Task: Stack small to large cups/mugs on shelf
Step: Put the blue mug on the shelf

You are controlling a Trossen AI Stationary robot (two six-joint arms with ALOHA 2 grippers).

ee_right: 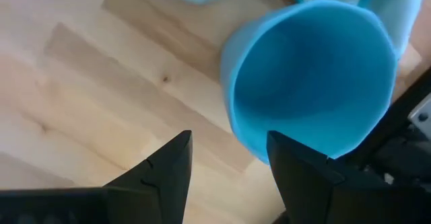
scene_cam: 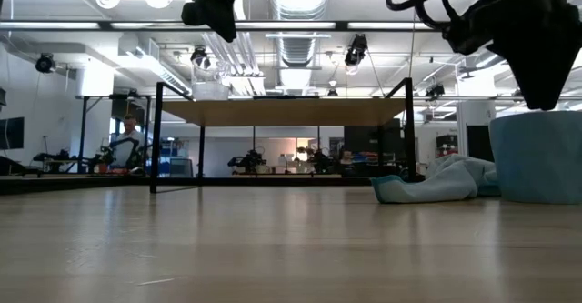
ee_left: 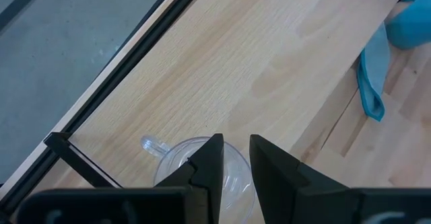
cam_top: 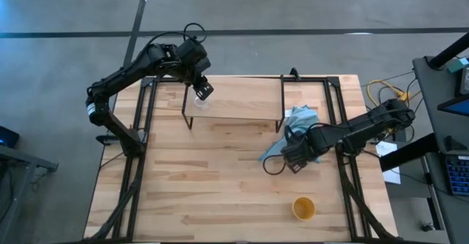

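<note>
The clear glass [ee_left: 182, 173] stands on its base on the left end of the shelf [cam_top: 242, 97], and shows in the low view as the glass [scene_cam: 211, 90]. My left gripper [ee_left: 236, 160] hangs above it, its fingers a narrow gap apart. It is well clear of the glass in the low view, left gripper [scene_cam: 214, 7]. The light blue cup [ee_right: 310, 83] stands upright on the table, mouth up. My right gripper [ee_right: 225, 173] is open just above the cup's rim, right gripper [cam_top: 293, 158]. The yellow-orange cup [cam_top: 303, 208] stands near the table's near edge.
A light blue cloth [cam_top: 299, 121] lies crumpled on the table beside the shelf's right legs and behind the blue cup [scene_cam: 536, 157]. Black frame rails run along both table sides. Bare wood lies across the table's middle and left.
</note>
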